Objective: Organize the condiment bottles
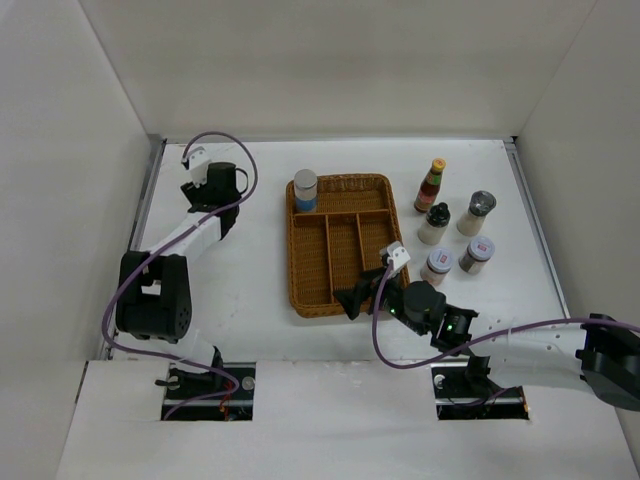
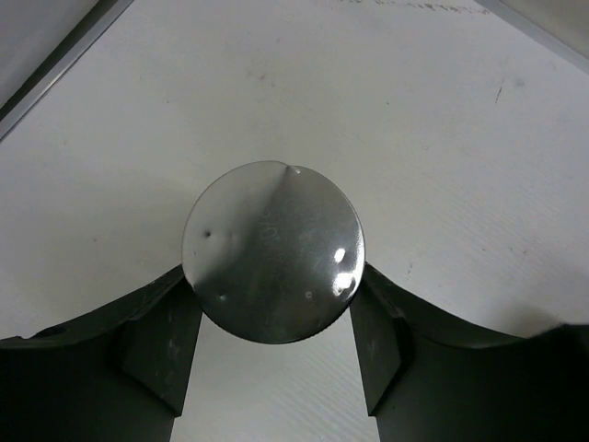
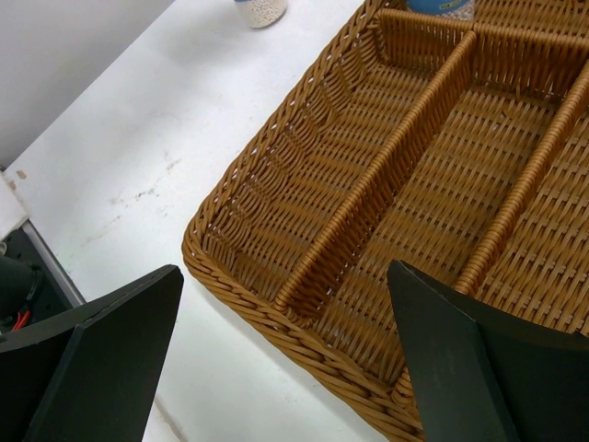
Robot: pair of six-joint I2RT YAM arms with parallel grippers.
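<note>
My left end effector (image 2: 274, 276) is clamped on a silver-lidded jar (image 2: 271, 230), with one finger against each side of the lid. It sits at the back left of the counter (image 1: 250, 270). The counter's left edge is close on one side. The wicker tray (image 1: 293, 255) is on the other, with a strip of bare counter between.

My right end effector (image 3: 285, 368) is spread wide and holds nothing. It hovers at the tray's near rim, and the near left corner shows between its fingers.

A white bottle with a blue label (image 1: 305, 190) stands at the left end of the tray's back compartment. Right of the tray and apart from its rim stand a red yellow-capped bottle (image 1: 431, 185), a black-capped bottle (image 1: 435, 223), a grey-lidded shaker (image 1: 477, 212) and two red-and-white-lidded jars (image 1: 436, 265) (image 1: 476, 254), with gaps between them.
</note>
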